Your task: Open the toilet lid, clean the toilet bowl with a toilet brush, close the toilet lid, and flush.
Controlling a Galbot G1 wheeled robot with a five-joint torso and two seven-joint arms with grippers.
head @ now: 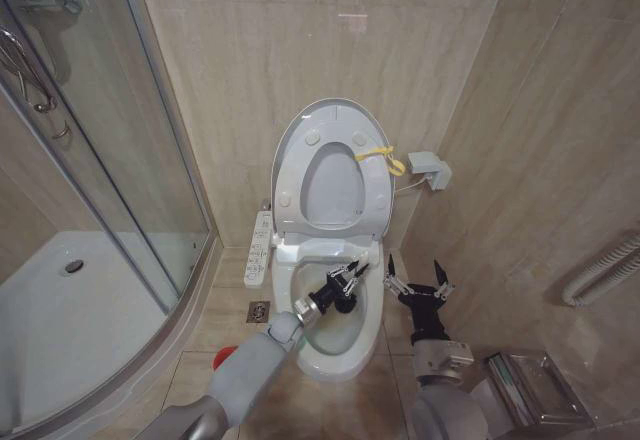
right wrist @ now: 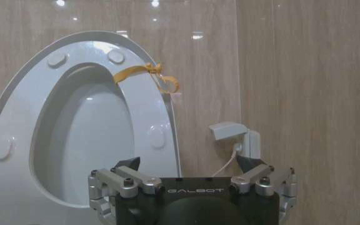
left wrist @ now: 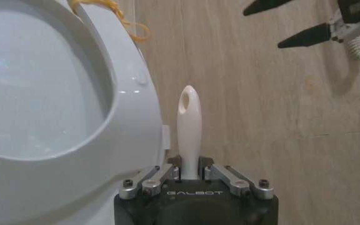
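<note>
Toilet brush (left wrist: 189, 131) being pinched by the left gripper (head: 345, 282) over the toilet bowl (head: 362, 345).
Toilet lid (head: 330, 165) is standing raised against the wall, yellow strap (head: 382, 156) hanging at its rim; right gripper (head: 418, 282) is hovering spread beside the bowl, control panel (head: 258, 250) lying opposite.

The toilet lid (head: 330, 125) is glossy white plastic, smooth enough to carry ceiling-light glints, and the loop strap (head: 383, 156) at its rim looks like soft yellow rubber or band. The toilet bowl (head: 335, 345) is shiny glazed ceramic. The toilet brush (left wrist: 189, 126) handle is smooth, slightly satin white plastic. The left gripper (head: 347, 278) and right gripper (head: 418, 282) show brushed silver metal links with bolts, black matt fingers and matt black housings. The wall tiles (head: 250, 50) are polished beige stone-look, faintly veined. The shower screen (head: 90, 140) is clear glass in bright metal framing.
</note>
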